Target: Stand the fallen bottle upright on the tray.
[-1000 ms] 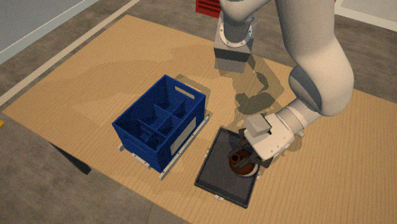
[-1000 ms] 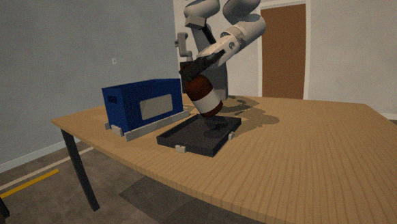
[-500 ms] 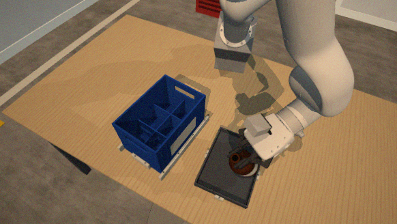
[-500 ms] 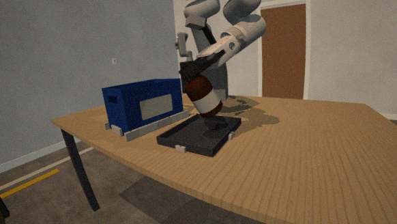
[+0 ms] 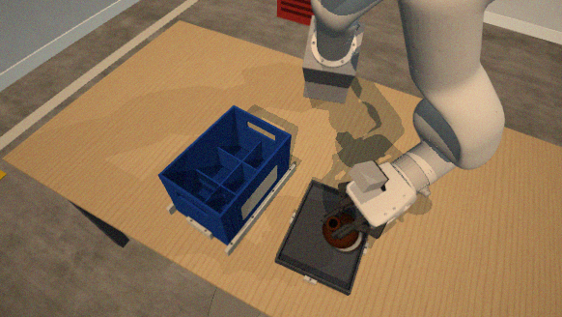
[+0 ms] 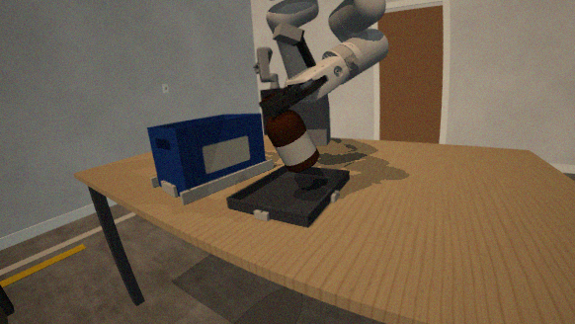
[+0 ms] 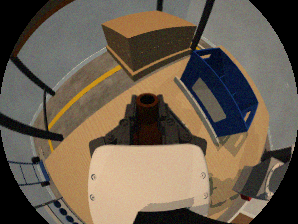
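Observation:
A brown bottle (image 6: 290,139) with a white label hangs in the air over the dark tray (image 6: 288,194), nearly upright and tilted a little, its base just above the tray's far part. My gripper (image 6: 277,101) is shut on the bottle's neck. From above, the bottle (image 5: 337,227) shows over the tray's (image 5: 323,238) right half, with the gripper (image 5: 349,223) across its top. In the wrist view the bottle's neck (image 7: 145,117) sticks out between the fingers.
A blue crate (image 5: 228,171) with dividers stands on its rails left of the tray, also seen in the exterior view (image 6: 206,146). The arm's base (image 5: 331,63) stands at the table's back. The table edge runs close in front of the tray.

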`<control>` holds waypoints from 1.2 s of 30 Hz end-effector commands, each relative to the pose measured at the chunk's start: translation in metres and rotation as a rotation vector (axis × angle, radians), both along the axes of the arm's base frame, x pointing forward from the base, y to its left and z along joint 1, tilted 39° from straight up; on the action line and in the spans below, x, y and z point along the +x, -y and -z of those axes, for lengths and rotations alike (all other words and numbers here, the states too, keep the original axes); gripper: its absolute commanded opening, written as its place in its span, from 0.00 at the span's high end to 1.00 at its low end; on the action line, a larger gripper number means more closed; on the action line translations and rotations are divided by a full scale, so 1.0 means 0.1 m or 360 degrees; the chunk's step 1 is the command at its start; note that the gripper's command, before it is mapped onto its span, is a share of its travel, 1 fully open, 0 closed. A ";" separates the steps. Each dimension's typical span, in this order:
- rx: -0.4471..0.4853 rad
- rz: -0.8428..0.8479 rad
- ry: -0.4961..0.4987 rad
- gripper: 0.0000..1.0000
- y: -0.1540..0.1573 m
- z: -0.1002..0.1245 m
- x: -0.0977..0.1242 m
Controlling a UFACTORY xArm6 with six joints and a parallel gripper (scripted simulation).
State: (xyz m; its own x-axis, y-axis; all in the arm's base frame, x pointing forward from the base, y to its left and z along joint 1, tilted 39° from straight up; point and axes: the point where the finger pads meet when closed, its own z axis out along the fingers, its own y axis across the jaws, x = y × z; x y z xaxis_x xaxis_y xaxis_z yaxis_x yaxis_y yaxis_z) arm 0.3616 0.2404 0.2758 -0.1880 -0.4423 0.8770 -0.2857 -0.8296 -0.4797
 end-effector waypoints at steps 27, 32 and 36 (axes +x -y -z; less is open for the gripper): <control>-0.0040 0.0068 0.0135 1.00 -0.01 -0.01 -0.02; -0.0040 0.0068 0.0135 1.00 -0.01 -0.01 -0.02; -0.0040 0.0068 0.0135 1.00 -0.01 -0.01 -0.02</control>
State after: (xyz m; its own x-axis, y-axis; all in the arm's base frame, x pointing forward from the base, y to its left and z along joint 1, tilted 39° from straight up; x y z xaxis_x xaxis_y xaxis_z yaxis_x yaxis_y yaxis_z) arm 0.3601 0.2414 0.2762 -0.2796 -0.4087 0.8688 -0.2810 -0.8304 -0.4811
